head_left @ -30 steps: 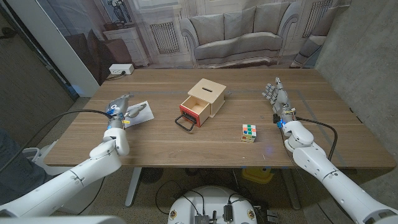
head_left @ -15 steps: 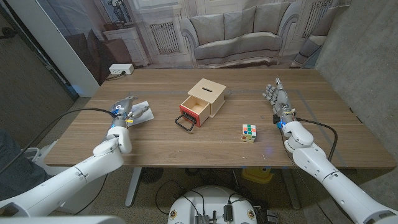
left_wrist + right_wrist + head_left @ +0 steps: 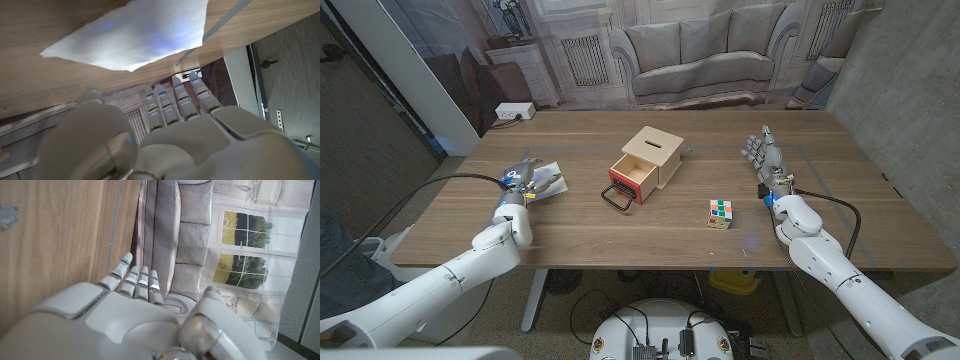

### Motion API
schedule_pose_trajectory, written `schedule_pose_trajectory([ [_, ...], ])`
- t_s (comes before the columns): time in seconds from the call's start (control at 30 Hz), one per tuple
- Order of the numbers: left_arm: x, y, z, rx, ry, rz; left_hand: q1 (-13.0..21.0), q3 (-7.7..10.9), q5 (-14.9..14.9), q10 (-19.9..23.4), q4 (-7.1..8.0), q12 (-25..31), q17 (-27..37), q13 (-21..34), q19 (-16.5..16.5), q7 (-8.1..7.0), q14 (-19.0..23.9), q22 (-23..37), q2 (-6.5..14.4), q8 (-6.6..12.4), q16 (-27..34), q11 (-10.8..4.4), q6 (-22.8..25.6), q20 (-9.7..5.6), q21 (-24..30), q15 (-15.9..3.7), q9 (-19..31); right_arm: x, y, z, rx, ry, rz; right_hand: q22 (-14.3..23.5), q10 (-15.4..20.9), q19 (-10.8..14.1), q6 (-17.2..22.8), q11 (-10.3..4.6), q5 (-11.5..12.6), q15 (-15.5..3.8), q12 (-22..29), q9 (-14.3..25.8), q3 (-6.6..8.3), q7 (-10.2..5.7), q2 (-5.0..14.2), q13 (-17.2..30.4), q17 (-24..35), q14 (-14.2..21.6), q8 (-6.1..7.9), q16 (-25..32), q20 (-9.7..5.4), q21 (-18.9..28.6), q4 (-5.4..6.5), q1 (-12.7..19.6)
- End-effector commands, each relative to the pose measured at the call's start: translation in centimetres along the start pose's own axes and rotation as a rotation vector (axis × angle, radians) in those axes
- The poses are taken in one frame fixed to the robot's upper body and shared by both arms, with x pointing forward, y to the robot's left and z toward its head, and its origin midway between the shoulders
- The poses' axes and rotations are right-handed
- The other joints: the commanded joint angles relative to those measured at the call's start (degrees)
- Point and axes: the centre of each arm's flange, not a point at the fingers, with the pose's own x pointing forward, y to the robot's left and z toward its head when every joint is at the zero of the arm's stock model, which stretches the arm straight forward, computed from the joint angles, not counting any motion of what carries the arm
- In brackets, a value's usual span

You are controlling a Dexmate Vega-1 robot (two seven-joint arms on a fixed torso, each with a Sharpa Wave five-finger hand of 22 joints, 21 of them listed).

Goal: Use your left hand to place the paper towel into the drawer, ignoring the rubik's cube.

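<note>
The white paper towel (image 3: 549,180) lies on the wooden table (image 3: 620,235) at the left; in the left wrist view the paper towel (image 3: 130,35) sits just past my fingertips. My left hand (image 3: 525,182) reaches over the towel's left edge, its fingers (image 3: 182,100) straight and holding nothing. The small wooden drawer box (image 3: 653,153) stands mid-table, its drawer (image 3: 628,180) pulled out toward me with a black handle (image 3: 617,197). The rubik's cube (image 3: 720,213) sits to the right of the drawer. My right hand (image 3: 766,162) stands upright on the right, its fingers (image 3: 135,277) extended and empty.
Bare wood lies between the towel and the drawer. The table's front edge (image 3: 650,268) runs close below both forearms. A sofa backdrop (image 3: 700,55) stands behind the table's far edge, and a white box stands on its far left corner.
My left hand has lowered over the left side of the paper towel. The right hand, drawer and cube have stayed put.
</note>
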Motion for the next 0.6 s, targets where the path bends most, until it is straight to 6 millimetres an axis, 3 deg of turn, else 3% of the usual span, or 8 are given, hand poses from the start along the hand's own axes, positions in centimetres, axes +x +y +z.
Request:
schedule_pose_trajectory([
  [0.03,0.2,-1.1,-0.2,-0.013,0.007,-0.022,0.32,-0.34,0.24,0.23,0.04,-0.06,0.21,0.14,-0.1,0.01,-0.13,0.25,0.26,-0.02,-0.23,-0.15,0.36,0.04,0.0,-6.03,0.34,0.2,0.0,0.1,-0.002,0.002,-0.005,0.17,0.36,0.66,0.72,-0.14,0.0,0.31,0.0,0.16,-0.14,0.08,0.31,0.3,0.15,0.33,-0.09,-0.13,-1.14,-0.31,-0.15,0.02],
  [0.6,0.1,-2.6,-1.1,-0.13,0.032,-0.051,0.81,-0.44,0.44,0.24,-0.1,-0.18,0.23,0.16,0.86,0.2,0.03,0.27,0.37,-0.21,-0.15,-0.05,0.56,0.54,0.32,-5.98,0.37,0.0,0.2,0.2,-0.011,0.013,-0.006,0.18,0.43,0.78,0.76,-0.07,-0.01,0.28,-0.05,0.17,-0.21,0.07,0.35,0.31,0.15,0.37,-0.13,-0.18,-1.09,-0.68,-0.25,0.07],
])
